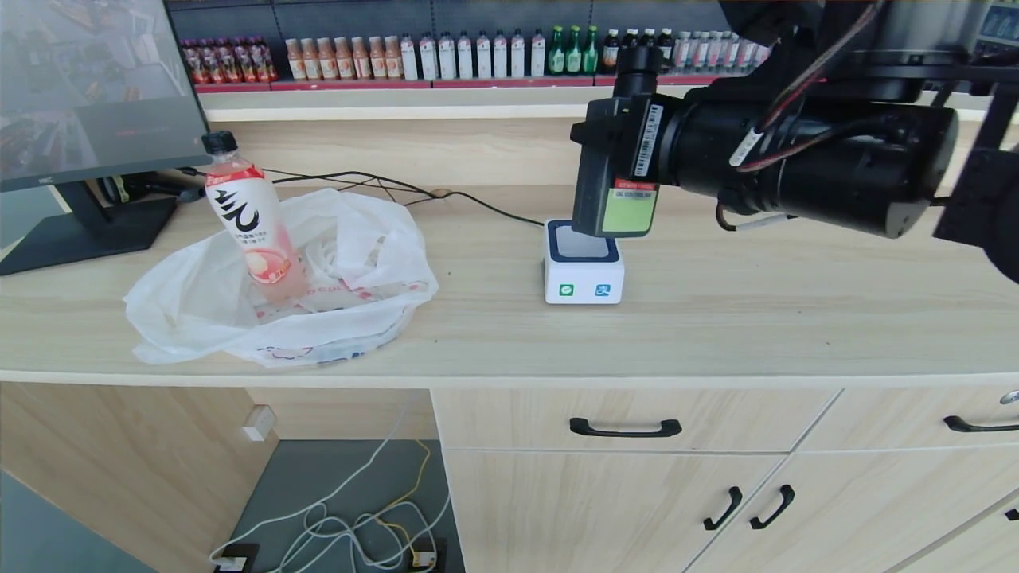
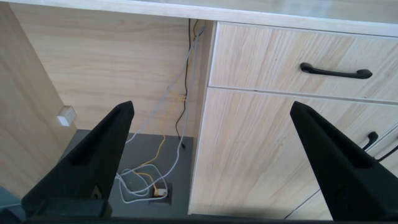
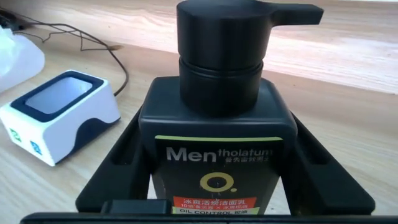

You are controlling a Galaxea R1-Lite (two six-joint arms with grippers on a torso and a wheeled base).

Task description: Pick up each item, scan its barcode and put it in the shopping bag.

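R gripper [image 3: 217,158] clenched on pump bottle [image 1: 617,171] body, scanner [image 1: 582,263] to its left. Prob. stiff, slippery, heavy-ish; hold body, not pump. L gripper [image 2: 210,107] released.

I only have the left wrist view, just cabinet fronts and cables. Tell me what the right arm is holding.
Observer: The right tool is shut on a black pump bottle.
Operator: Give me its position against the scanner.
Observer: It is held up off the counter, close to the white scanner and not touching it.
Operator: Report the bag.
Observer: The shopping bag lies open at the counter's left, with a pink drink bottle leaning inside it.
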